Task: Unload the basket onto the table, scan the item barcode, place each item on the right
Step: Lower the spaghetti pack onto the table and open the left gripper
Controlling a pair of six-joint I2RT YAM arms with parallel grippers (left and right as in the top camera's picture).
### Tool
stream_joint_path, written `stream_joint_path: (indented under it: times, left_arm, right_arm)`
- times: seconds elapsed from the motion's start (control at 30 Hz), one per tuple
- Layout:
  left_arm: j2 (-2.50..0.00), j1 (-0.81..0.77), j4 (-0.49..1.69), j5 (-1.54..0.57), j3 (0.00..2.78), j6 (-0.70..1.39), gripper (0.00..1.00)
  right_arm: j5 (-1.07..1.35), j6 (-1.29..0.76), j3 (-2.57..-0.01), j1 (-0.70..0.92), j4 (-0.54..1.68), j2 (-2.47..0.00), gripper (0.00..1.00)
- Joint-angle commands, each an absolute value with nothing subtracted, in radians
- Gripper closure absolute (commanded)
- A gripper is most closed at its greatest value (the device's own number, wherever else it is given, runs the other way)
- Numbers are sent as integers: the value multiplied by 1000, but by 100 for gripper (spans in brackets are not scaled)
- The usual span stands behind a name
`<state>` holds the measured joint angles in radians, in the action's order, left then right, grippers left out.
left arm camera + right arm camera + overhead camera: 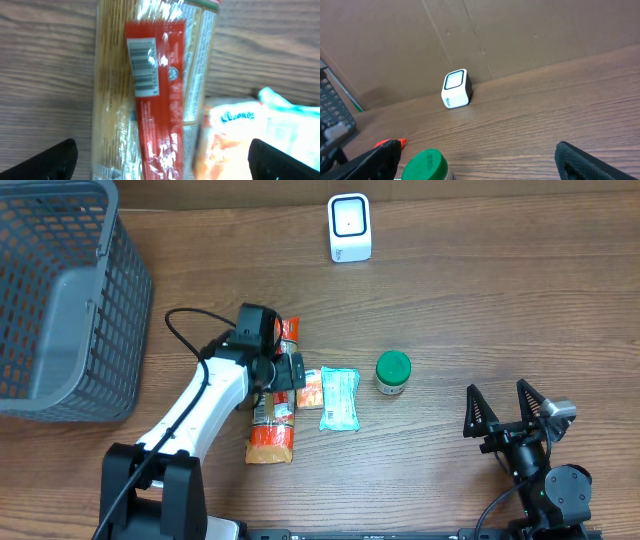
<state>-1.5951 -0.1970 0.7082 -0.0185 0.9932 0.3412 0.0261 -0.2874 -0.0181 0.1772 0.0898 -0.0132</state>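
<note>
Your left gripper (165,162) hangs right over the pasta pack (145,100). Its jaws are spread wide, with one finger (55,160) at each lower corner of the wrist view, clear of the pack and grasping nothing. The pack lies flat on the table (480,300), left of centre in the overhead view, with its barcode (142,67) facing up.

Count one pasta pack, one small orange pack just beside it on the right, one tissue pack next to that, one jar (393,373) further right, one scanner (350,227) at top centre and one basket (125,320) at upper left.

In the basket you see only mesh floor and walls. The jar's green lid (393,365) is on and hides what is inside.

Your right gripper (496,388), at lower right, is also released and holds nothing.

The frame edge cuts off the basket. From overhead, the left gripper covers the pack's middle. The pack's small print is too blurred to read.
</note>
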Motion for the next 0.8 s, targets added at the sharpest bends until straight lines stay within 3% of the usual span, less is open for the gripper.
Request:
stream_joint_path:
  times: [0.0,0.53,0.77]
  left_arm:
    - [-1568,-202,771,-24,1157,308,0]
    - [-1568,-189,1028,56,1594,261,0]
    - [-1568,-47,1069,234,1732,227,0]
  right_arm:
    - [24,-281,-8,175,84,-8,0]
    - [24,-281,-8,175,84,-8,0]
    - [24,-281,-8,175,84,-8,0]
